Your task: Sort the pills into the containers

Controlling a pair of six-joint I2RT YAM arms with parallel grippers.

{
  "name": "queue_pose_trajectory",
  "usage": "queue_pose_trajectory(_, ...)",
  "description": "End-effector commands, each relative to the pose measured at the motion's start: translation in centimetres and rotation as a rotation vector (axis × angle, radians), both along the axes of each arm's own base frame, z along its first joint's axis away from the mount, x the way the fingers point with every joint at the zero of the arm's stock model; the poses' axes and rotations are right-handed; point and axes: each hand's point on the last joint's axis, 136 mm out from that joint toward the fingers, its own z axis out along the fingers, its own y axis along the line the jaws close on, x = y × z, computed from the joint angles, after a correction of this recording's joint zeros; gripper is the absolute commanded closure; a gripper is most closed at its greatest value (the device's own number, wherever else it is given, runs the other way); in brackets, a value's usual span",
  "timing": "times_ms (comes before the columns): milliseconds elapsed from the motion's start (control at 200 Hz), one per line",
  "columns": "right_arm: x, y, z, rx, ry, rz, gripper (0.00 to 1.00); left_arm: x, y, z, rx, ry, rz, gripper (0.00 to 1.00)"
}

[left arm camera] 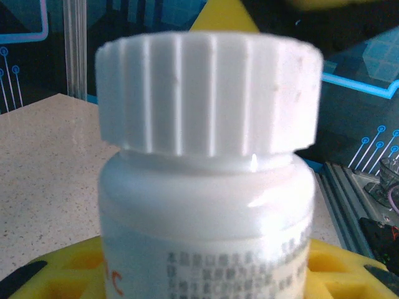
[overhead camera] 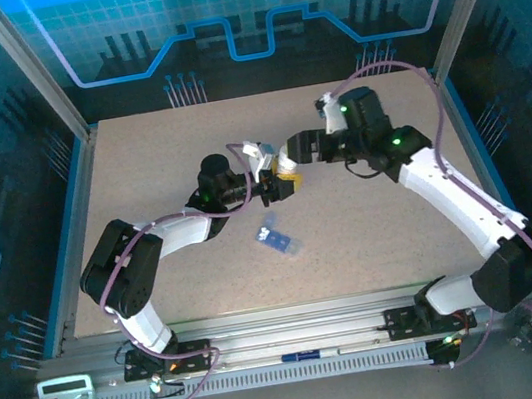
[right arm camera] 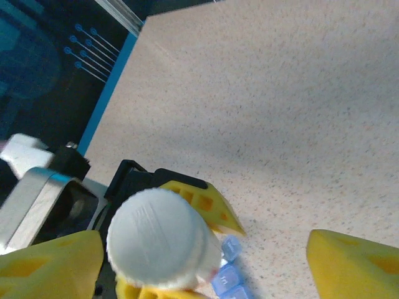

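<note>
The left fingers (overhead camera: 282, 185) are yellow. They are squeezed tight on a white bottle (left arm camera: 206, 218), one finger on each side, low down on it. The bottle stands up straight between them. Its white cap (left arm camera: 209, 93) has ridges and sits on top, above the left fingers.

The right fingers (right arm camera: 50, 261) are yellow too. They are spread wide apart, one on each side of the cap, and they hold nothing. One right finger is just beside the cap. The other is well apart from it.

The blue pill box (overhead camera: 279, 241) lies flat on the speckled bench (overhead camera: 141, 179), on the near side of both sets of fingers and apart from them. From the right wrist, its little square parts peek out just beside the bottle, between the two right fingers.
</note>
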Motion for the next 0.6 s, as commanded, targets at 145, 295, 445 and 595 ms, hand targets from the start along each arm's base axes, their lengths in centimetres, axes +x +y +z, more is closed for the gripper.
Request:
queue_pose_trajectory(145,-0.5,0.0,2.1,-0.002,-0.055,0.223,0.15,0.2,-0.2,2.7,-0.047,-0.087,-0.015,1.00)
queue_pose_trajectory(295,0.7,1.0,1.7,-0.053,-0.038,0.265,0.16,0.1,0.0,2.8,-0.047,-0.087,-0.011,1.00)
queue_pose_trajectory(445,0.9,2.7,1.3,-0.088,-0.028,0.320,0.17,0.2,0.1,2.8,-0.047,-0.087,-0.009,1.00)
queue_pose_trajectory(595,0.7,4.0,0.6,-0.116,-0.013,0.361,0.22,0.2,0.1,2.7,-0.046,-0.085,-0.009,1.00)
